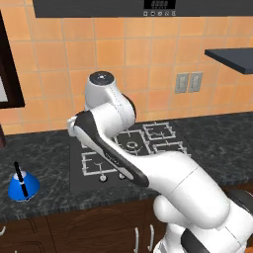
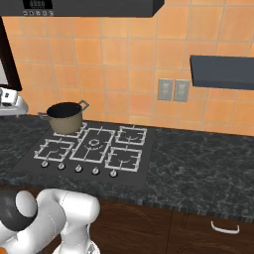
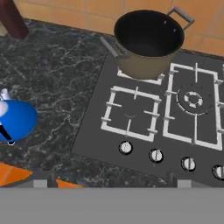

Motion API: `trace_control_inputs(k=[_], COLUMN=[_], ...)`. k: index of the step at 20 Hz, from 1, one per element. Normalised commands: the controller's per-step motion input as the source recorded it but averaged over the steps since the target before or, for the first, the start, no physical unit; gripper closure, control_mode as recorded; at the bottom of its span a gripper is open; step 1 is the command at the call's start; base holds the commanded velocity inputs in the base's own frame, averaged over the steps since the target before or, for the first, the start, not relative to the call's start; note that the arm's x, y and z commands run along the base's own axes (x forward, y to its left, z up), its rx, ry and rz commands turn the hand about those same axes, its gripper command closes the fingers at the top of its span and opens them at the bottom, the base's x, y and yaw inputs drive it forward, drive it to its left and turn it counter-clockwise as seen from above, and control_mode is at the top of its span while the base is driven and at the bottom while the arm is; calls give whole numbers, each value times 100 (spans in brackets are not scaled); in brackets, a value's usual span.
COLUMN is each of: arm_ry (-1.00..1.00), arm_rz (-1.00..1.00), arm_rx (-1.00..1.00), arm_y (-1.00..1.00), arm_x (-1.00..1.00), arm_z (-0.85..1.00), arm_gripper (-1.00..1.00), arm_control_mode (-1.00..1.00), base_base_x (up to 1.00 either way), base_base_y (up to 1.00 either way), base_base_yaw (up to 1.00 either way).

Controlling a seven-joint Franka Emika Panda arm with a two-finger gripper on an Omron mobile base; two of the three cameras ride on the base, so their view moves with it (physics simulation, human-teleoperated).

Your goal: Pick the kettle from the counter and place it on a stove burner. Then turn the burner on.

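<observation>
The small bright-blue kettle [image 1: 23,187] with its thin black handle stands on the dark marbled counter [image 1: 44,153], left of the stove [image 1: 79,184]. In the hand view the kettle [image 3: 15,120] lies at the left edge, partly cut off. My gripper [image 3: 111,183] looks down from above; its two tips stand wide apart at the bottom, open, with nothing between them. Below it lie the stove's front-left burner [image 3: 131,114] and the row of silver knobs [image 3: 125,147]. My arm hides part of the stove in the left base view.
A dark olive-brown two-handled pot [image 2: 64,117] sits on the rear-left burner; the hand view has the pot [image 3: 148,39] at the top. A dark shelf [image 2: 223,72] juts from the tiled wall at the right. Wooden cabinets [image 1: 74,230] run below the counter.
</observation>
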Motion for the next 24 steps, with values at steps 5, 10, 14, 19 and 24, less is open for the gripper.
trace_control_inputs(k=[5, 10, 14, 19, 24], arm_ry=[3, 9, 7, 12, 9], arm_rz=[-9, 0, 0, 8, 19], arm_rx=[0, 11, 26, 14, 0], arm_y=[87, 60, 21, 52, 77], arm_x=[58, 24, 0, -5, -22], arm_z=[-31, -73, -41, -18, -17], arm_gripper=[-100, -100, -100, -100, -100], arm_control_mode=[-100, -100, -100, -100, -100], base_base_x=[0, 0, 0, 0, 0], base_base_y=[0, 0, 0, 0, 0], base_base_yaw=[0, 0, 0, 0, 0])
